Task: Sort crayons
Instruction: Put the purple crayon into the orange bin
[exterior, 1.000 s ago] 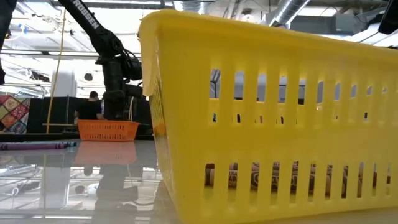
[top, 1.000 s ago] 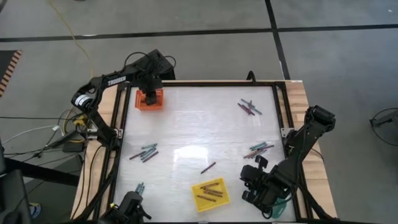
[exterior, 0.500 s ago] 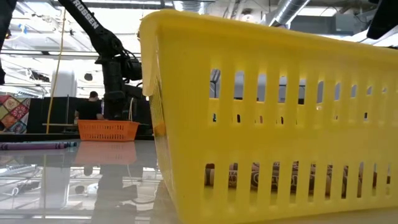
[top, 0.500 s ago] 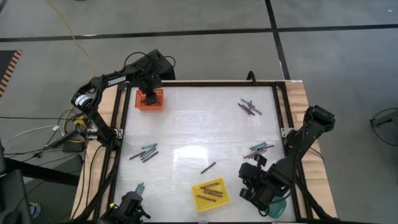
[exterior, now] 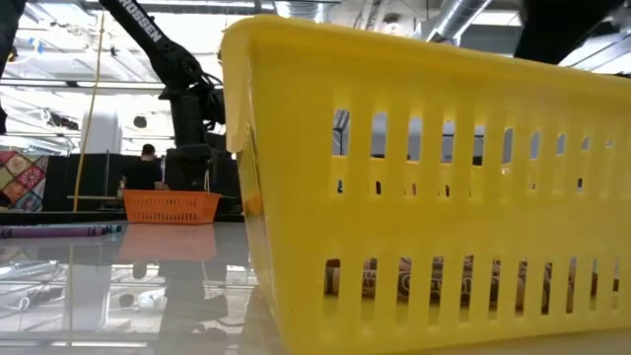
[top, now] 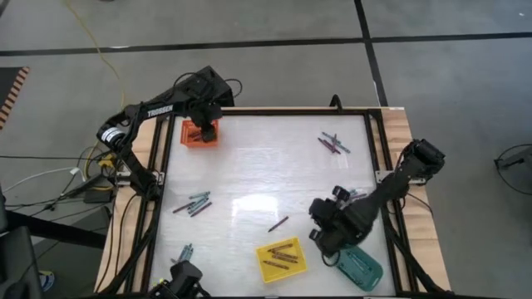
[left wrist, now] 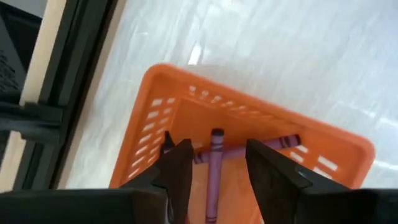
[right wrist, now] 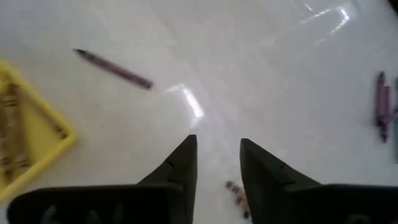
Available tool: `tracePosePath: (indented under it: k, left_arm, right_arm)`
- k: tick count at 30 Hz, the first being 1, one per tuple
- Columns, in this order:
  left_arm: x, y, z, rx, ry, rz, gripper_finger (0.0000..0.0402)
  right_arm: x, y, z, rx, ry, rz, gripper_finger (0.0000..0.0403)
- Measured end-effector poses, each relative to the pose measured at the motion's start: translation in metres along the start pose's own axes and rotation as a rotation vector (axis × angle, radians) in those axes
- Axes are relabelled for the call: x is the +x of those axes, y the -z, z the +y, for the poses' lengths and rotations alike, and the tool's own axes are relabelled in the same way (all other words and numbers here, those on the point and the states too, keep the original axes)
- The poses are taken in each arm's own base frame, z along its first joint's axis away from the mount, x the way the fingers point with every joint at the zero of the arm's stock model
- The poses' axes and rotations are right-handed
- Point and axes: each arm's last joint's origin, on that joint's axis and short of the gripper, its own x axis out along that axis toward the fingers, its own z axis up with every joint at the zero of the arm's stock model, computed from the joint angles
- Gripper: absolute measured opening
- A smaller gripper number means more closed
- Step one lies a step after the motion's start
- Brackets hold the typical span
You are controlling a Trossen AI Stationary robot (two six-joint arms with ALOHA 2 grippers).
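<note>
My left gripper (top: 199, 131) hangs open over the orange tray (top: 199, 133) at the table's far left corner. In the left wrist view two purple crayons (left wrist: 215, 163) lie crossed inside the orange tray (left wrist: 155, 118); one shows between my open fingers (left wrist: 217, 147), with a gap on each side. My right gripper (top: 322, 232) stands open above the table between the yellow tray (top: 281, 259) and the teal tray (top: 361, 264), with crayon ends showing between its fingers (right wrist: 217, 142). A single crayon (right wrist: 114, 68) lies ahead of it.
Loose crayons lie in clusters at the far right (top: 332, 143), mid right (top: 347, 197), mid left (top: 191, 203) and near left (top: 184, 251). The yellow tray (exterior: 424, 197) holds several crayons. A black frame (top: 158, 191) rims the table.
My right gripper has swung from over the teal tray toward the table's left and far side, so the teal tray now shows. My left gripper has shifted a little over the orange tray.
</note>
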Motion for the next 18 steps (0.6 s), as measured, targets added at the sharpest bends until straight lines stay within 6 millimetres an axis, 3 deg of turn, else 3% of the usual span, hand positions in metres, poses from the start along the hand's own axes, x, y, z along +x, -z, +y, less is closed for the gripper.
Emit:
tracePosePath:
  k: [8,18]
  left_arm:
    - [-0.005,-0.018,-0.017,0.036,-0.032,-0.013,0.0138]
    - [-0.015,-0.053,-0.059,0.13,0.031,-0.144,0.0138]
  right_arm:
    - [0.027,-0.029,-0.023,-0.022,0.112,0.042,0.0157]
    - [0.056,-0.057,-0.065,-0.028,0.278,0.145,0.0145]
